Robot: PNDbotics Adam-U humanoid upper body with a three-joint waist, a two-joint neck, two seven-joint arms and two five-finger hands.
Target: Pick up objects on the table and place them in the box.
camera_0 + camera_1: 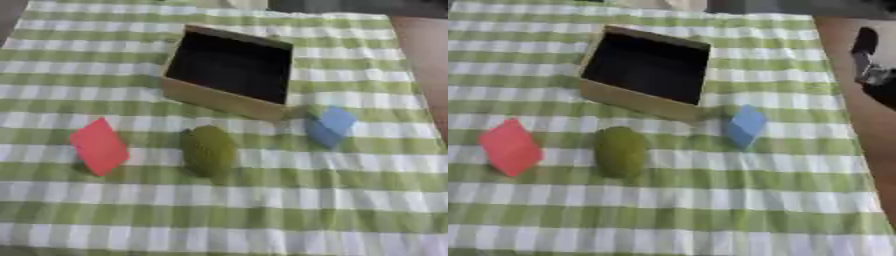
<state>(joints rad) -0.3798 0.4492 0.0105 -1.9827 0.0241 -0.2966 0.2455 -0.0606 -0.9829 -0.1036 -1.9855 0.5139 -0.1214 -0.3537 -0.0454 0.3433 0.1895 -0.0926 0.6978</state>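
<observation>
A bench (367, 210) covered in a green-and-white checked cloth (262, 200) carries four things. Toward the far side sits a box (229, 71) with tan walls and a dark inside, turned slightly askew — nothing shows inside it. In front of it, three objects lie in a loose row on the cloth, apart from one another. At the left is a red block (99, 146), lying turned like a diamond. In the middle is a dark green, rounded object (208, 150), oval in outline. At the right is a blue block (330, 125), tilted, just beside the box's near right corner — whether it touches the box cannot be told. In the right eye view, a dark shape (870, 60) shows at the right edge, past the cloth. That shape is a robot hand; how far either hand is open cannot be told.
</observation>
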